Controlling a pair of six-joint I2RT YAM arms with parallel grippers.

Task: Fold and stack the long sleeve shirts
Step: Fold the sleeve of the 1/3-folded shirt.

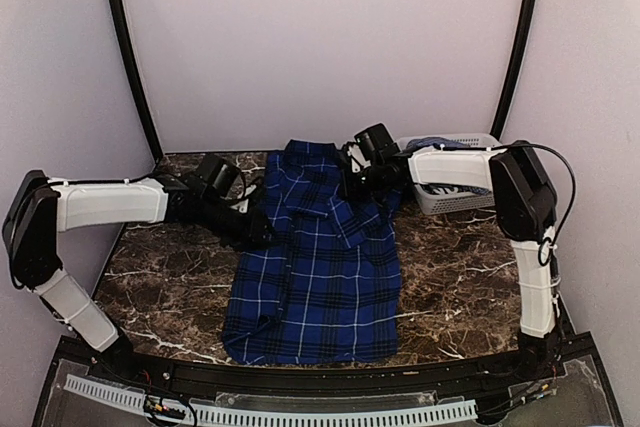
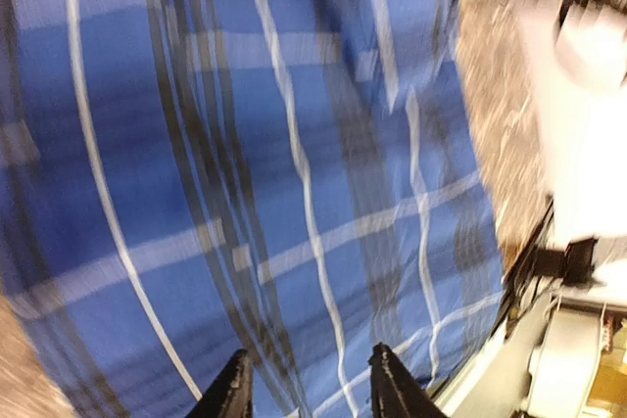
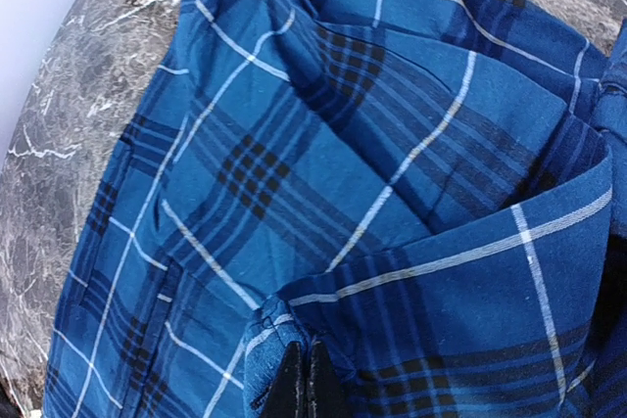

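Overhead view of a dark marble desk (image 1: 160, 287) with a dark plaid shirt (image 1: 315, 277) spread lengthwise at its middle, collar toward the far wall, hem near the arms' bases. Right-hand sleeve or side panel laid across the chest.

Right gripper (image 1: 352, 185) at the shirt's far right shoulder, fingers (image 3: 291, 389) pressed together, apparently pinching a fold of the plaid cloth. Left gripper (image 1: 260, 231) at the shirt's left edge, low over the cloth, fingers (image 2: 230, 389) apart, plaid fabric showing beyond the gap. No telling of any cloth caught between them.

Judged as an early fold of the first shirt, with sides being brought in toward the middle. Next move likely calling for a firm pinch on the left edge, then a carry across the body without dragging the whole shirt askew.

Behind the right arm, a pale lattice basket (image 1: 470, 197) with a scrap of lighter blue cloth (image 1: 437, 143) at its rim, probably the second shirt, mostly hidden. Left wrist view smeared by blur. Left sleeve not to be made out near the arm.
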